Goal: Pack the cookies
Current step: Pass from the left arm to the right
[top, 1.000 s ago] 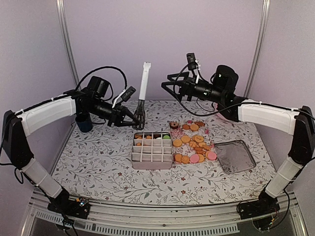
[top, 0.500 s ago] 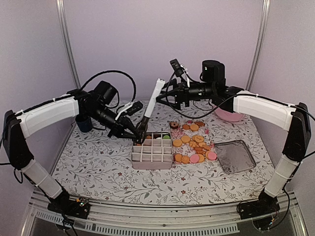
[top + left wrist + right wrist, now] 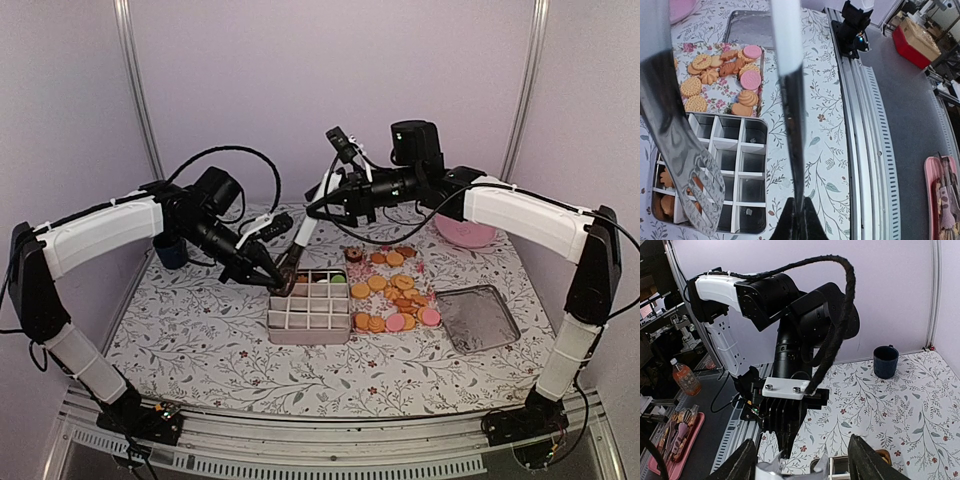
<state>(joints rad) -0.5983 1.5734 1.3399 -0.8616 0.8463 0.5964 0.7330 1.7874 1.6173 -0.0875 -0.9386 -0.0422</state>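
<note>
Nearest on the floral counter [image 3: 190, 340] sits a divided metal tin [image 3: 308, 336]. A shallow metal tray [image 3: 478, 318] lies well to the right of both grippers. Most of the cookies [image 3: 395, 292] lie loose on the counter between tin and tray, below and to the right of the right gripper [image 3: 325, 195]. They are orange-tan, with a few pink and a dark brown one at the far edge. A few more sit in the tin's far row of cells, right under the left gripper [image 3: 283, 274]: orange-tan ones and a green one [image 3: 338, 279].

The left gripper is clamped tight on one dark arm of a pair of tongs [image 3: 304, 230]. The other arm's slotted metal blade [image 3: 697, 185] hangs over those cells. The tongs lean up and away to their white handle end, where the right gripper stands with its jaws apart on either side of it; the wrist view shows a gap.

At the back, a pink plate [image 3: 465, 234] lies right of the right gripper, and a dark blue mug [image 3: 170, 252] stands left of the left gripper.
</note>
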